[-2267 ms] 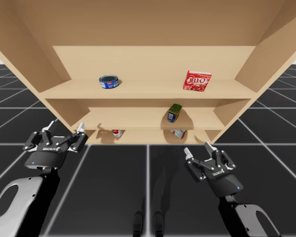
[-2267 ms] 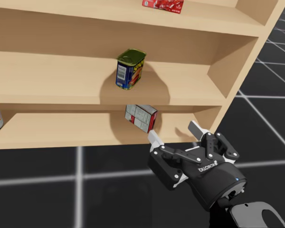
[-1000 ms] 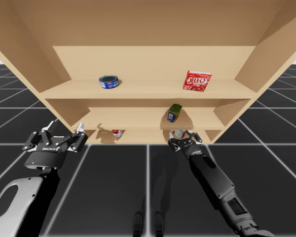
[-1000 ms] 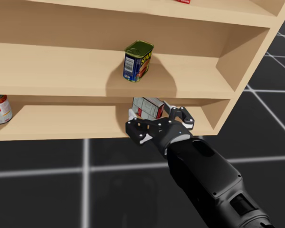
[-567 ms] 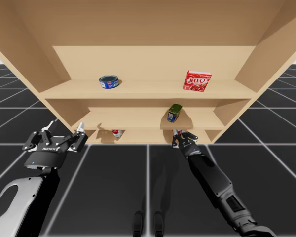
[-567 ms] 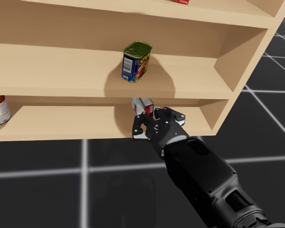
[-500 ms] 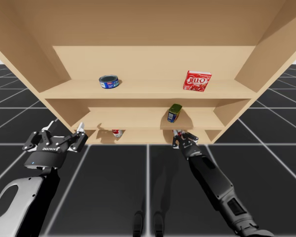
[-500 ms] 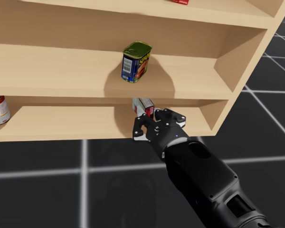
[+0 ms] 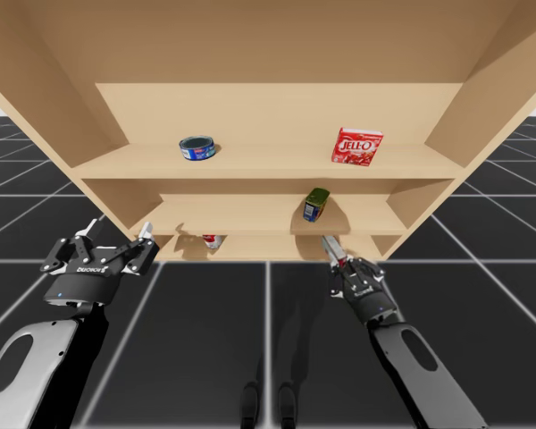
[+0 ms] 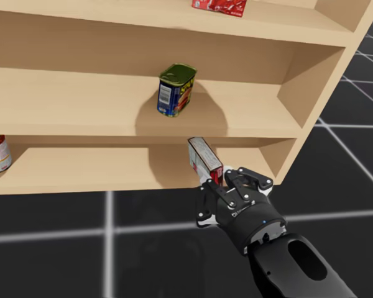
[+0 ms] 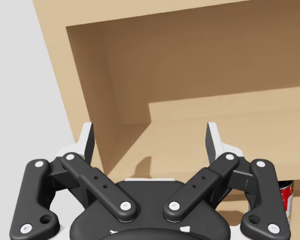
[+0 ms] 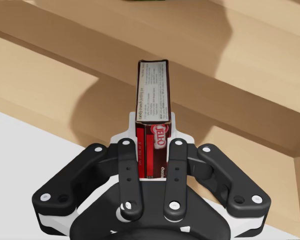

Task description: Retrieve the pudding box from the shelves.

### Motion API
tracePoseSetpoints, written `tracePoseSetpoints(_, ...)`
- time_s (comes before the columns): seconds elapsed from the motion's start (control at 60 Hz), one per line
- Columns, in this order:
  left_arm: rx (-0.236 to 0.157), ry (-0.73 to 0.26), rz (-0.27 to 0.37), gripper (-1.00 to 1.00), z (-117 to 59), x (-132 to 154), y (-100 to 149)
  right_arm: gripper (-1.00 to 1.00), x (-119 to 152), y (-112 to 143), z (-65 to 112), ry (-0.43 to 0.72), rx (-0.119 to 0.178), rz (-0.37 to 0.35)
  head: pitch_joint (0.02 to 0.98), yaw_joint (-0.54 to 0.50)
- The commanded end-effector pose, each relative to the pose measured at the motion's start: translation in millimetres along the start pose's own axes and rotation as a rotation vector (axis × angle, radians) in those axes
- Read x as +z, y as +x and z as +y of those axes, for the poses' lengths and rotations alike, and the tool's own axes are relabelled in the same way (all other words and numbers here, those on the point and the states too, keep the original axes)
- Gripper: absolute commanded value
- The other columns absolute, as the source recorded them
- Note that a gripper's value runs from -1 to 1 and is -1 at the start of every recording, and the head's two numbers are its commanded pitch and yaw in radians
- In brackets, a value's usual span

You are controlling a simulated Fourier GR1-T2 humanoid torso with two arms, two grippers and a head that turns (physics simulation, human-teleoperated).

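While my right gripper (image 12: 151, 132) is clamped on the broad faces of the pudding box (image 12: 152, 95), the box stands upright out of its fingers. It sits just in front of the bottom bay of the shelves (image 9: 250, 170), below the green can (image 10: 174, 90). I judge the withdrawal should run straight back toward me, with the grip firm and the box level, so its top edge stays off the shelf lip above. My left gripper (image 11: 150, 145) hangs spread and empty near the shelves' left end. Half a second ago the right arm was stretched out with the box inside the bay; now it has drawn back. My head has turned slightly, and the left arm is unchanged.
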State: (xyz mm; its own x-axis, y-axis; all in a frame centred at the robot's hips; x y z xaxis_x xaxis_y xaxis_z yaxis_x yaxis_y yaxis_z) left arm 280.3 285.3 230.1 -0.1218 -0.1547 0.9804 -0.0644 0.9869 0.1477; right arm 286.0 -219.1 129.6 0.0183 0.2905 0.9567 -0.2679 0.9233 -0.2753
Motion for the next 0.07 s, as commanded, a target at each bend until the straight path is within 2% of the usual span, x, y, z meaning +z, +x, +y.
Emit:
tracePoseSetpoints(0.017, 0.001, 0.000, 0.000, -1.00, 0.1, -0.3, -0.6, 1.00, 31.2, 7.4, -9.2, -0.064, 0.030, -0.025, 0.723, -0.25)
tracePoseSetpoints(0.067, 0.001, -0.001, 0.000, -1.00, 0.0, -0.3, -0.5, 1.00, 40.3, 7.6, -8.9, -0.059, 0.042, -0.029, 0.722, -0.25)
